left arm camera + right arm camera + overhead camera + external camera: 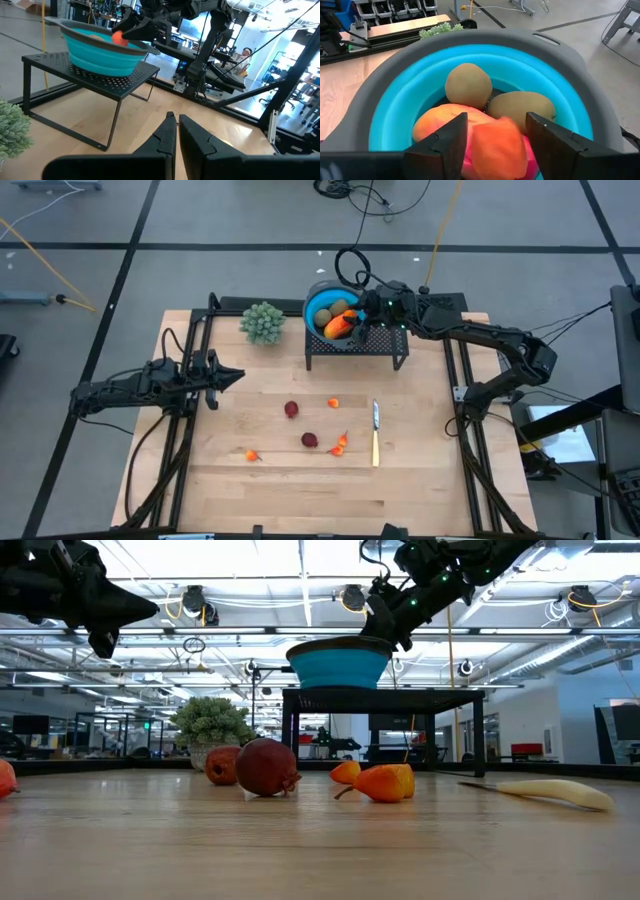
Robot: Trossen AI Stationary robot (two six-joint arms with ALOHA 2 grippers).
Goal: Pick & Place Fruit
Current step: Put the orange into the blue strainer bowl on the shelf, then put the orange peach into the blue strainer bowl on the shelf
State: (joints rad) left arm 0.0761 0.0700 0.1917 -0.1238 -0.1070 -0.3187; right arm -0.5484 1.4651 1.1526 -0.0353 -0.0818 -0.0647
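The blue bowl (pixel 331 308) sits on a black stand (pixel 392 346) at the tabletop's (pixel 420 480) far edge, already holding a mango and two brownish-green ovals. Directly above it, the right tool (pixel 494 131) lets go of a small orange fruit (pixel 497 146) from its opening fingers, so it drops straight down. The left tool (pixel 177 131), nearly closed and empty, waits well apart.
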